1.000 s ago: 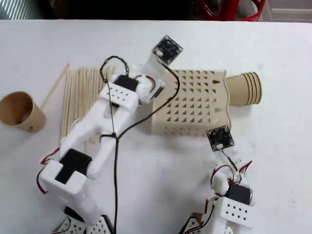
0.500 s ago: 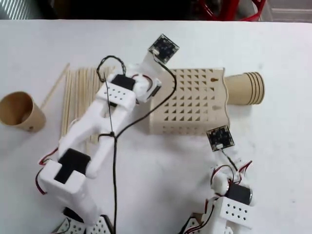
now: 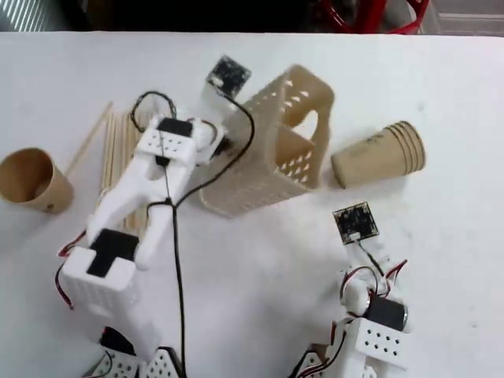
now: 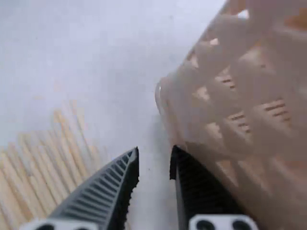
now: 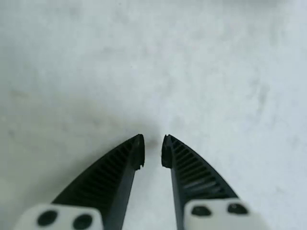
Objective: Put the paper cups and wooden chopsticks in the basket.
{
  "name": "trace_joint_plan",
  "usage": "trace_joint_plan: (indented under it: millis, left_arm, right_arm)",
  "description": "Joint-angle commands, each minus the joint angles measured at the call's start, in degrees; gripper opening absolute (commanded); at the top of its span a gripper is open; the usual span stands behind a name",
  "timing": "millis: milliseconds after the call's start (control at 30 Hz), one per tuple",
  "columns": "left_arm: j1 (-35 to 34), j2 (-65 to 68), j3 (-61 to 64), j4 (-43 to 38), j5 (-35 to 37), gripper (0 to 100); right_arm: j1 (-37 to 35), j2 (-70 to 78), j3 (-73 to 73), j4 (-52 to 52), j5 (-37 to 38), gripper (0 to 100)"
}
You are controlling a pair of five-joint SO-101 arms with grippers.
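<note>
- Left gripper (image 4: 154, 151): narrowly apart, empty, just beside the half-tipped basket (image 3: 252, 175).
- Right gripper (image 5: 152, 143): barely apart, empty.
- Cup stack (image 3: 378, 153) lying right of basket; single cup (image 3: 31, 181) and chopsticks (image 3: 118, 150) left.
- Risk: may flop back flat if the push slips, or knock the stack rolling.

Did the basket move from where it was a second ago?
Yes. The basket tipped up off its flat side and shifted toward the wooden chopsticks, which lie where they were.

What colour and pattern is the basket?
The basket is beige with rows of small cut-out holes; clearest in the high view.
</note>
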Motion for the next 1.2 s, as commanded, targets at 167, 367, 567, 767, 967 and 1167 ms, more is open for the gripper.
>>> trace_joint_plan:
  millis: [167,367,567,767,967,1167]
  left_arm:
    - [-2.8,0.4,1.6,-0.2,-0.4,13]
    - [-6.5,0.0,1.8,0.2,0.2,13]
    - [-11.6,-2.5,-0.6,0.5,2.2,13]
    - [-12.6,-14.5,-5.0,6.1,3.7,13]
    - [-12.3,-28.6,-13.5,13.2,3.9,13]
    - [-5.1,-37.8,-15.6,19.6,3.4,13]
  right_arm:
    - [0.3,-0.4,0.1,-1.2,0.7,7.4]
    - [0.3,-0.4,0.1,-1.2,0.7,7.4]
    - [0.3,-0.4,0.1,-1.2,0.7,7.4]
    - [0.3,-0.4,0.1,-1.2,0.7,7.4]
    - [0.3,-0.4,0.1,-1.2,0.7,7.4]
    - [0.3,-0.4,0.1,-1.2,0.7,7.4]
